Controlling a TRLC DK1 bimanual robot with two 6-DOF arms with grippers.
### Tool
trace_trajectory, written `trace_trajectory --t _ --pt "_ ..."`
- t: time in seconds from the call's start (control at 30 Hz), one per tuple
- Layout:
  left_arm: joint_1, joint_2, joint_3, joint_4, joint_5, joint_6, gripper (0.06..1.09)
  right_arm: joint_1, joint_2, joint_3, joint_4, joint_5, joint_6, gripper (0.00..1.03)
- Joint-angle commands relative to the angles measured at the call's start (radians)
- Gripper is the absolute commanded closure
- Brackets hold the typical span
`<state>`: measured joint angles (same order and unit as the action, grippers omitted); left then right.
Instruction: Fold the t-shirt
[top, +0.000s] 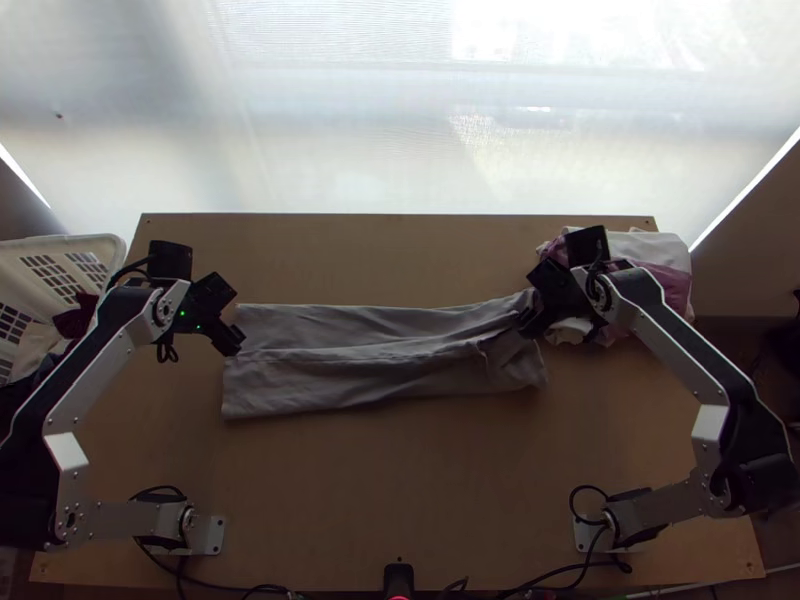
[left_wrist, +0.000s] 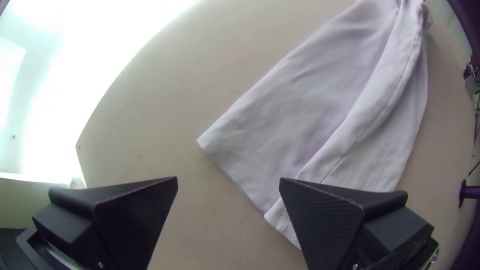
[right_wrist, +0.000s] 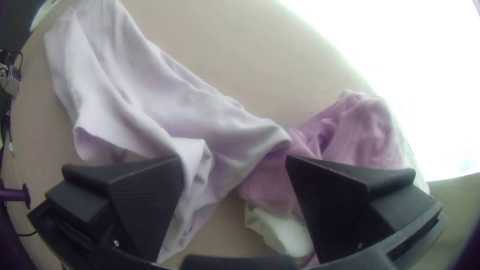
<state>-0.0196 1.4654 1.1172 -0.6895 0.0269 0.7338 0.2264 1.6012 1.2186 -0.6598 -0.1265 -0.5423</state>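
In the top view a light grey t-shirt (top: 400, 370) lies across the middle of the table as a long strip, with a lengthwise fold and wrinkles at its right end. My left gripper (top: 232, 335) is over the cloth's upper left corner. My right gripper (top: 530, 318) is at its right end. The left wrist view has the left gripper (left_wrist: 228, 182) open, one finger above the edge of the shirt (left_wrist: 300, 115). Seen from the right wrist, the right gripper (right_wrist: 235, 162) stands open above the bunched end of the shirt (right_wrist: 170, 110), holding nothing.
A pile of pink and white cloth (top: 675, 280) lies at the table's far right, touching or close to the shirt's end. Left of the table stands a white basket (top: 60, 250) with clothes. Bare wood (top: 400, 480) shows between the shirt and the near edge.
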Motion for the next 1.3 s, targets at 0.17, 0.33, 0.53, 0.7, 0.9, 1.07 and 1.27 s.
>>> trace_trajectory --t 0.17,0.33,0.53,0.7,0.9,1.07,1.27 --pt "0.024 -0.211 -0.083 -0.031 -0.008 -0.027 0.10 0.016 -0.199 0.005 0.083 0.159 0.053 0.16" --pt "0.032 -0.260 -0.146 -0.042 -0.010 -0.016 0.10 0.048 -0.155 -0.051 0.054 0.162 0.044 0.16" --pt "0.021 -0.280 -0.165 -0.042 -0.010 -0.007 0.10 0.208 -0.121 -0.165 0.060 0.162 0.064 0.04" --pt "0.027 -0.290 -0.163 -0.041 -0.041 0.018 0.10 0.212 -0.109 -0.162 0.060 0.160 0.073 0.04" --pt "0.032 -0.309 -0.174 -0.041 -0.041 0.022 0.10 0.125 -0.115 -0.087 0.025 0.113 0.097 0.04" --pt "-0.006 -0.332 -0.183 -0.050 -0.039 0.009 0.10 0.208 -0.190 -0.111 -0.044 0.079 0.123 0.10" --pt "-0.195 -0.370 -0.186 -0.104 -0.068 -0.074 0.11 0.340 -0.248 -0.116 -0.093 0.079 0.185 0.11"
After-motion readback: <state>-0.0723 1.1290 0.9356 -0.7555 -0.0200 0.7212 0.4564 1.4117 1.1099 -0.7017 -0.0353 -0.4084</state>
